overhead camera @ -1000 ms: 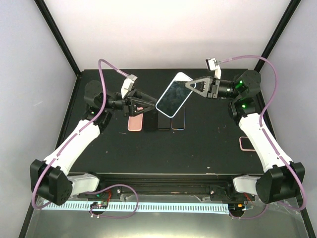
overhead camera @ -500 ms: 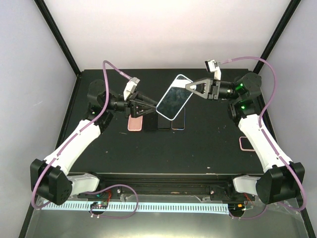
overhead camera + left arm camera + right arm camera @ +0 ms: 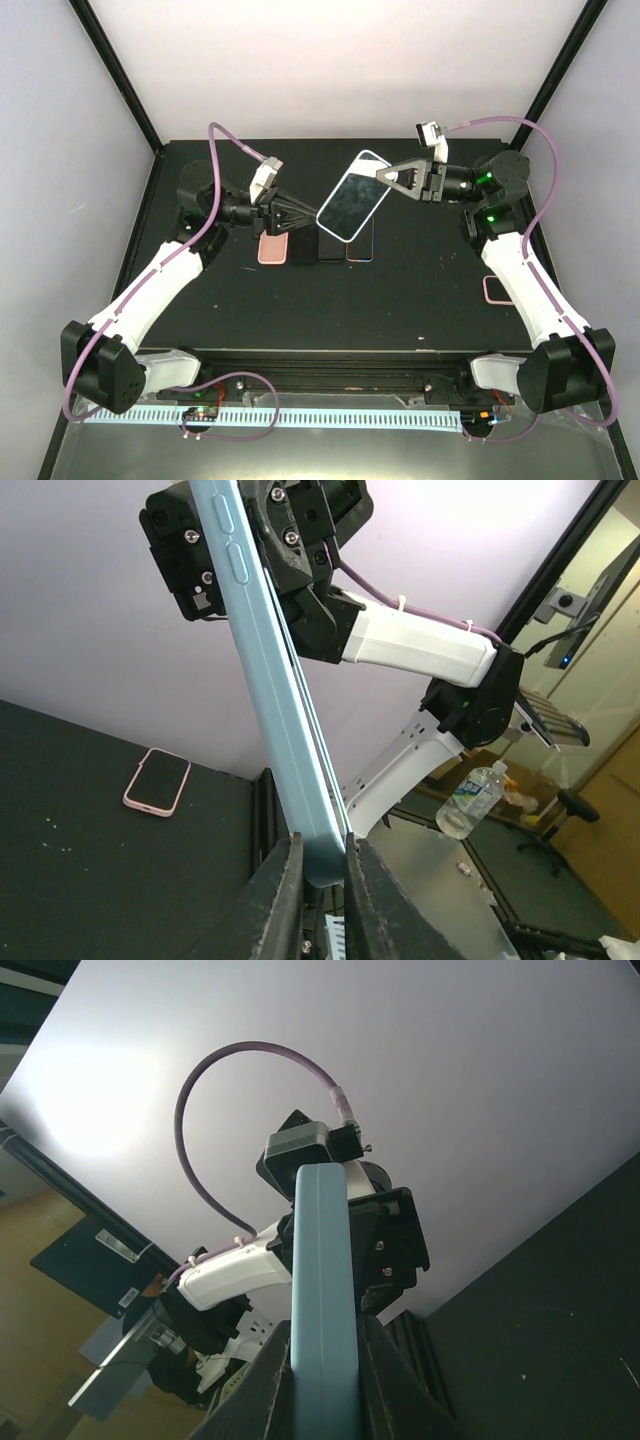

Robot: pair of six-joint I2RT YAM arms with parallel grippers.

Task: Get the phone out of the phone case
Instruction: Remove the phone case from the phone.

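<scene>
**Top external:** The phone (image 3: 350, 200), not yet out of its case, hangs aloft over the far half of the black counter (image 3: 400, 310). It is tilted screen-up and clamped at both ends. The left fingers (image 3: 312, 212) are closed on its 8 o'clock corner and the right fingers (image 3: 380, 174) on its 1 o'clock end. Beneath it on the counter lie a pink handset (image 3: 272, 248) and two dark handsets (image 3: 330, 246). A pink-rimmed handset (image 3: 497, 290) sits well apart at 4 o'clock.

**Left wrist:** The light-blue phone case (image 3: 262, 680) runs edge-on from 11 o'clock down to 6 o'clock, its side buttons facing the lens. Its lower end is pinched between the left fingers with no gap showing.

**Right wrist:** The same blue edge stands upright at centre, its foot gripped tight between the right fingers at 6 o'clock. The other arm is at the far end, at 12 o'clock.

The step in hand looks like the two-handed hold that comes before the peel. Next, one arm must hold steady while the other flexes a case corner off the phone. Whether either grip takes the rim alone cannot be told.
</scene>
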